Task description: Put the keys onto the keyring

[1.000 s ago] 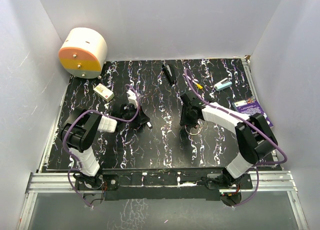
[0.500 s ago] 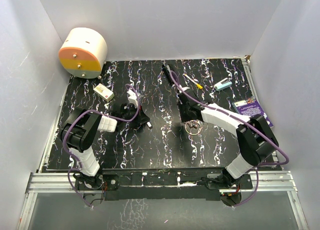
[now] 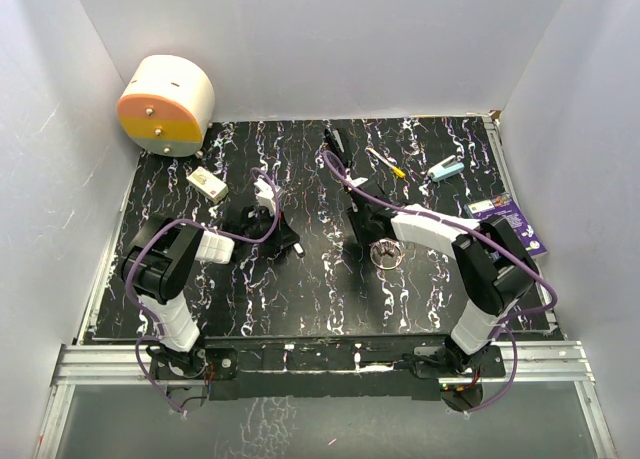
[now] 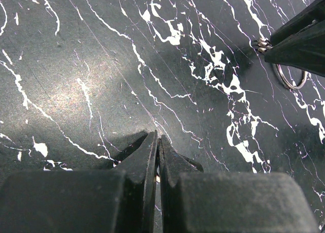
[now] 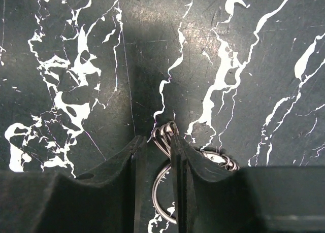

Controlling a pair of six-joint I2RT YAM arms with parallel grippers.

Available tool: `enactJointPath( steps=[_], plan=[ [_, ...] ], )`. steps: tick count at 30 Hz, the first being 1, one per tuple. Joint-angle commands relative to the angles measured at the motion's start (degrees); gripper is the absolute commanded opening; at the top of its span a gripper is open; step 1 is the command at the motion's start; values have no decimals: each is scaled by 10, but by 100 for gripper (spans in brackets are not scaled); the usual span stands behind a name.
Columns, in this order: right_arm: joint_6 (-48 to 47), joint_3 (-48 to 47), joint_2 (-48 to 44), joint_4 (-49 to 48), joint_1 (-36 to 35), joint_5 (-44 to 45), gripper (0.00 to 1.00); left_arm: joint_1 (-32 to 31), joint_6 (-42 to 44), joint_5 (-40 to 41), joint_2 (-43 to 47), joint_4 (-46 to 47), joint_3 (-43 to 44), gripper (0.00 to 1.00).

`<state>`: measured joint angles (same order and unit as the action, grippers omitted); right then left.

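Right end effector (image 5: 155, 141): tips down at the counter (image 3: 300, 299); jaws part open with the keyring (image 5: 163, 135) lying loose beneath them; the ring's coiled wire pokes out past the tips, and the rest of the loop appears to lie on the counter near its middle.
Left end effector (image 4: 158, 137): low over bare counter, well apart from the ring and to its left; jaws pressed almost together; a pale speck sits deep in the slit, too small to say whether it is a key.
Keys: none can be made out as a separate piece; a small silvery bit (image 5: 223, 161) touches the ring just beside the right finger; I cannot tell whether it is a key or a link.
Step in hand: probably moving the open right gripper into place to grasp the ring.
Doing it well: grip one side of the wire only, leaving the split end free; squeeze lightly, since thin sprung wire may twist or skate out on the slick counter; tilt the ring up off the surface so a key's hole can slide into the gap; bring the left arm near before lifting.
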<state>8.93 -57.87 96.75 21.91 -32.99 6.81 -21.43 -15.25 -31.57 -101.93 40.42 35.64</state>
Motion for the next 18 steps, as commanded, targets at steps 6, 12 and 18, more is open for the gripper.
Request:
enactJointPath(
  steps=[6, 12, 18],
  plan=[
    [-6, -18, -3, -37, 0, 5, 32, 4, 13, 3, 11, -26, 3, 0],
    [-3, -8, 2, -43, 0, -18, 30, 5, 13, 3, 10, -27, 3, 0],
    [-6, -2, 6, -43, 0, -32, 30, 5, 13, 2, 7, -27, 4, 0]
  ],
)
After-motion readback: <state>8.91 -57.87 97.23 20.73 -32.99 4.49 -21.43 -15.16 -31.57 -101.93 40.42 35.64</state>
